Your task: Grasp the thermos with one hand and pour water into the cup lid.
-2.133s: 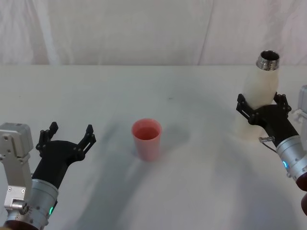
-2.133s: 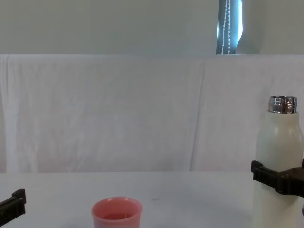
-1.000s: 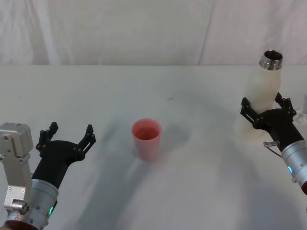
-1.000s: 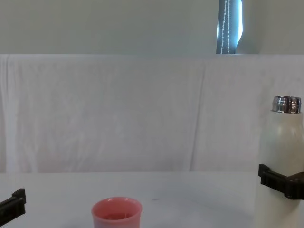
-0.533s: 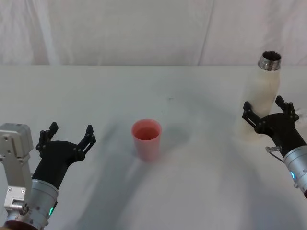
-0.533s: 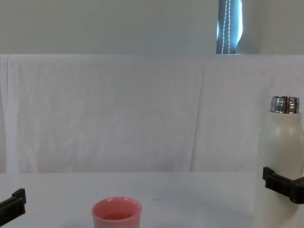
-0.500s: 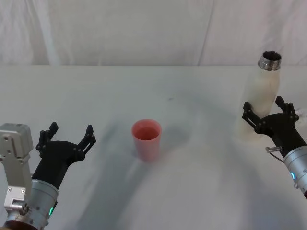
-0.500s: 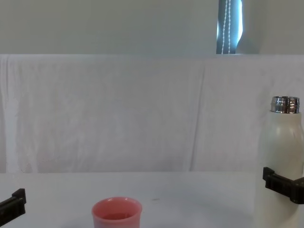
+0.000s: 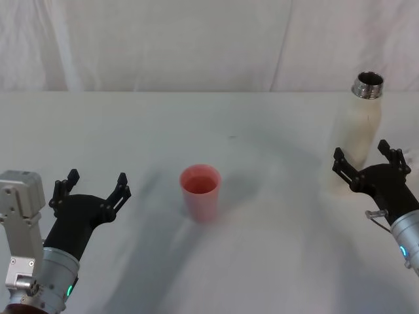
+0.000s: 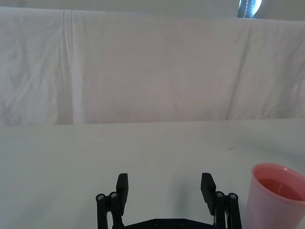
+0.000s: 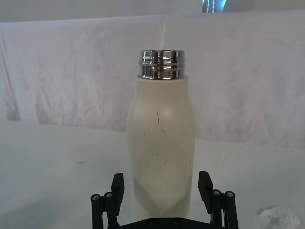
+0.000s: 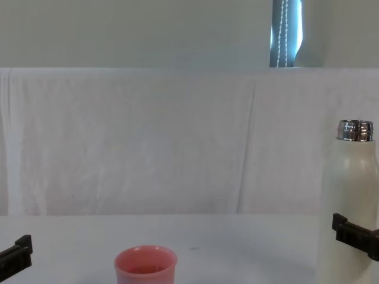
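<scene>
The right tool (image 9: 370,159) is released, fingers spread on either side of the thermos (image 9: 357,131), standing upright at the bench's (image 9: 262,248) right side. The left tool (image 9: 88,186) idles released. To pour, clench squarely mid-body before tilting toward the cup lid (image 9: 200,191), well apart at centre.
</scene>
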Controlling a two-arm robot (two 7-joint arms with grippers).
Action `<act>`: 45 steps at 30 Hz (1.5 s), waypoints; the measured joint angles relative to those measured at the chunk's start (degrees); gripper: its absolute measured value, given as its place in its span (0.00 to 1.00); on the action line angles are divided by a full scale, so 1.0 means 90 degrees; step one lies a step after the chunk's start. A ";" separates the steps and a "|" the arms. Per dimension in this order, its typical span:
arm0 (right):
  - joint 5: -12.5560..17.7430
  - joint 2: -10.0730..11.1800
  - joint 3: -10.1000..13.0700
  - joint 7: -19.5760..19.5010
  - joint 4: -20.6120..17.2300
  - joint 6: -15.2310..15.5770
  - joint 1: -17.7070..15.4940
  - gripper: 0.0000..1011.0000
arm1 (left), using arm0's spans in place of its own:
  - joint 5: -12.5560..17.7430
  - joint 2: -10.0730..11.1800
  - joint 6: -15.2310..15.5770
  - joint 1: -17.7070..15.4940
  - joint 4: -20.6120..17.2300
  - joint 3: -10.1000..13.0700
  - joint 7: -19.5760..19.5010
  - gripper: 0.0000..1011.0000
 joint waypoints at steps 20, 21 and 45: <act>0.0142 0.0176 -0.0055 0.0156 -0.0540 -0.0004 -0.0705 0.99 | 0.0000 0.0000 0.0000 0.0000 0.0000 0.0000 0.0000 0.99; 0.0138 0.0176 -0.0068 0.0157 -0.0545 -0.0017 -0.0732 0.99 | 0.0000 0.0000 0.0000 0.0000 0.0000 0.0000 0.0000 0.99; -0.0137 0.0096 -0.0418 0.0149 -0.0368 -0.0336 -0.0922 0.99 | 0.0000 -0.0001 0.0000 0.0000 0.0000 0.0000 0.0000 0.99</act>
